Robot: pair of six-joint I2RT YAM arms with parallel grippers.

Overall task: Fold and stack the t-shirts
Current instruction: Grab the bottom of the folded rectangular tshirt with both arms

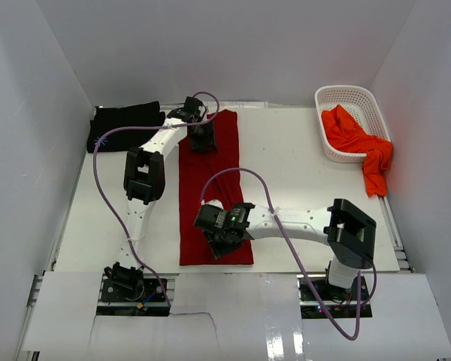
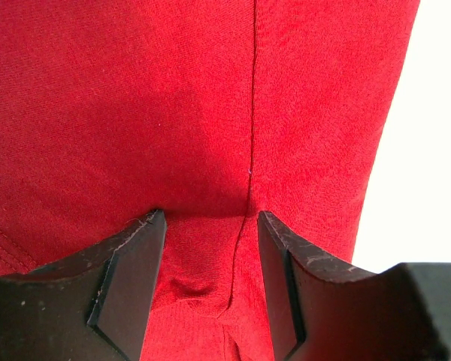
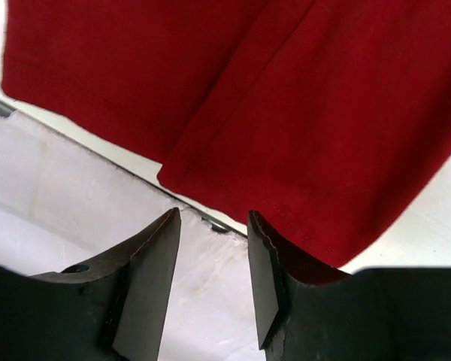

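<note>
White left arm (image 1: 156, 141) and right arm (image 1: 301, 220), black joint housings (image 1: 144, 175), looping purple cables (image 1: 98, 154), scuffed black gripper fingers (image 2: 128, 286).

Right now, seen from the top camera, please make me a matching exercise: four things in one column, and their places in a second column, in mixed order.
Things:
1. red shirt
2. black shirt
3. orange shirt
4. basket

Places:
A. far right corner
B. far left corner
C. in the middle, laid out as a long strip
D. partly in the basket, hanging over its rim

Pairs: 1-C, 2-B, 3-D, 4-A
</note>
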